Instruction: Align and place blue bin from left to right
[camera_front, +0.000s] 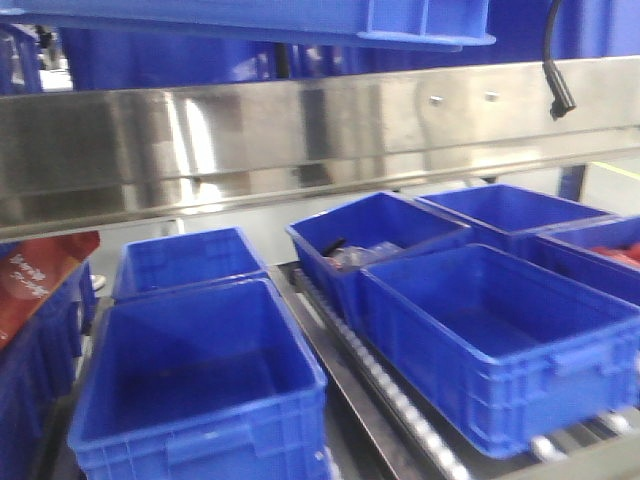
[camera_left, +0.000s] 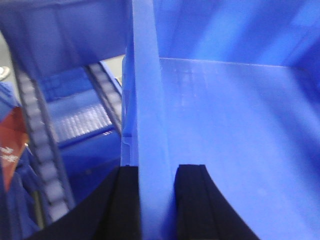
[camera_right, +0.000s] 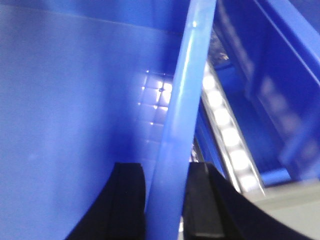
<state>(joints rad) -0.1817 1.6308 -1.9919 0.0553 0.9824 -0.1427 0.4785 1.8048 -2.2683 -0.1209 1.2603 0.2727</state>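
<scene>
Rollers (camera_front: 398, 398) below; wrist views show left hand (camera_left: 156, 174), right hand (camera_right: 165, 172) pinching the blue bin (camera_left: 230, 130).

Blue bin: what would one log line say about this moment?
left gripper: shut on blue bin wall | right gripper: shut on bin wall | bin: held above crates
</scene>
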